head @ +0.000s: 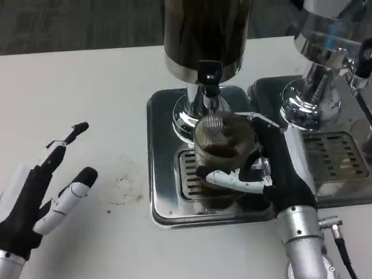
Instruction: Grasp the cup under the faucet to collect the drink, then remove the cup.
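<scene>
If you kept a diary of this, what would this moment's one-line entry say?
right hand: grips cup under faucet | cup: held above drip tray, dark drink inside | left hand: open, waiting above table

Right hand (256, 168) gripped the clear ribbed plastic cup (224, 145), fingers (232, 180) wrapped across its front. Cup was held above the slotted metal drip grate (189, 174) of the steel base tray (163, 145), directly below the black faucet tap (209, 74) of the dark cylindrical drink dispenser (203, 35); dark liquid was visible inside it. Left hand (43, 186) hovered open, fingers apart, above the white table (87, 87), well apart from the tray.
</scene>
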{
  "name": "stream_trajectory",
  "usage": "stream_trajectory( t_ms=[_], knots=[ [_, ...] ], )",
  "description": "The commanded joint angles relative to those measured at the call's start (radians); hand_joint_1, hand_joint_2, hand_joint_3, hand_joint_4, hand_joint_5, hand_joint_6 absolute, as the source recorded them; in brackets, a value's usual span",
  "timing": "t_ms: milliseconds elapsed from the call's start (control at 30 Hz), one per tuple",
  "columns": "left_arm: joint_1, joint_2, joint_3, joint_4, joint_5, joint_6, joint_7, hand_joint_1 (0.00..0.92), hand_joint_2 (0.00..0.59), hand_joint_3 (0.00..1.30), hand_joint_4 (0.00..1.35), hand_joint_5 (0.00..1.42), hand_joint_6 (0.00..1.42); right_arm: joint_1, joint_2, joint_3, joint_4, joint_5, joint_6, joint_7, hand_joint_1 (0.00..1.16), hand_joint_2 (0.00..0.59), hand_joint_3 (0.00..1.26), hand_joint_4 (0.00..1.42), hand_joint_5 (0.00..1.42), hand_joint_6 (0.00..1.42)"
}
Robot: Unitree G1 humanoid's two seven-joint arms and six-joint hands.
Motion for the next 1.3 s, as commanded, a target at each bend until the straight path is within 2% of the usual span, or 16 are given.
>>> stream_trajectory(
  t_ms=[33, 300, 500, 600, 767, 867, 1067, 1300],
  knots=[
    [0.033, -0.007, -0.003, -0.023, 0.017, 0.000, 0.016, 0.000, 0.162, 0.13, 0.00, 0.06, 0.00, 0.027, -0.014, 0.000, -0.083, 0.004, 0.027, 0.041, 1.02, 0.093, 0.75, 0.79, 0.80, 0.96],
    [0.062, -0.008, -0.010, -0.074, 0.060, 0.015, 0.025, 0.000, 0.160, 0.11, 0.00, 0.04, 0.00, 0.069, -0.032, -0.007, -0.142, 0.017, 0.025, 0.088, 1.02, 0.093, 0.75, 0.79, 0.80, 0.97],
    [0.105, 0.043, -0.011, -0.201, 0.154, 0.059, 0.012, 0.000, 0.149, 0.02, 0.00, 0.00, 0.00, 0.146, -0.045, -0.020, -0.266, 0.027, 0.042, 0.111, 1.02, 0.093, 0.76, 0.80, 0.80, 0.97],
    [0.150, 0.081, -0.008, -0.339, 0.222, 0.129, -0.017, 0.000, 0.155, 0.00, 0.00, 0.00, 0.00, 0.175, -0.058, -0.024, -0.320, 0.038, 0.042, 0.138, 1.02, 0.093, 0.76, 0.80, 0.80, 0.97],
    [0.223, 0.110, 0.000, -0.508, 0.327, 0.203, -0.009, 0.000, 0.133, 0.00, 0.00, 0.00, 0.00, 0.204, -0.082, -0.024, -0.404, 0.040, 0.068, 0.198, 1.02, 0.101, 0.78, 0.81, 0.80, 0.98],
    [0.261, 0.112, 0.004, -0.519, 0.317, 0.192, 0.000, 0.000, 0.106, 0.00, 0.00, 0.00, 0.00, 0.232, -0.081, -0.017, -0.444, 0.041, 0.084, 0.220, 1.03, 0.102, 0.79, 0.82, 0.80, 0.99],
    [0.370, 0.132, 0.035, -0.594, 0.400, 0.198, 0.035, 0.000, 0.094, 0.00, 0.00, 0.00, 0.00, 0.286, -0.091, 0.002, -0.520, 0.041, 0.080, 0.266, 1.03, 0.103, 0.79, 0.82, 0.80, 0.99],
    [0.481, 0.138, 0.067, -0.605, 0.480, 0.194, 0.120, 0.000, 0.087, 0.00, 0.00, 0.00, 0.00, 0.326, -0.130, 0.016, -0.586, 0.020, 0.040, 0.301, 1.03, 0.099, 0.79, 0.82, 0.80, 0.99]
  ],
)
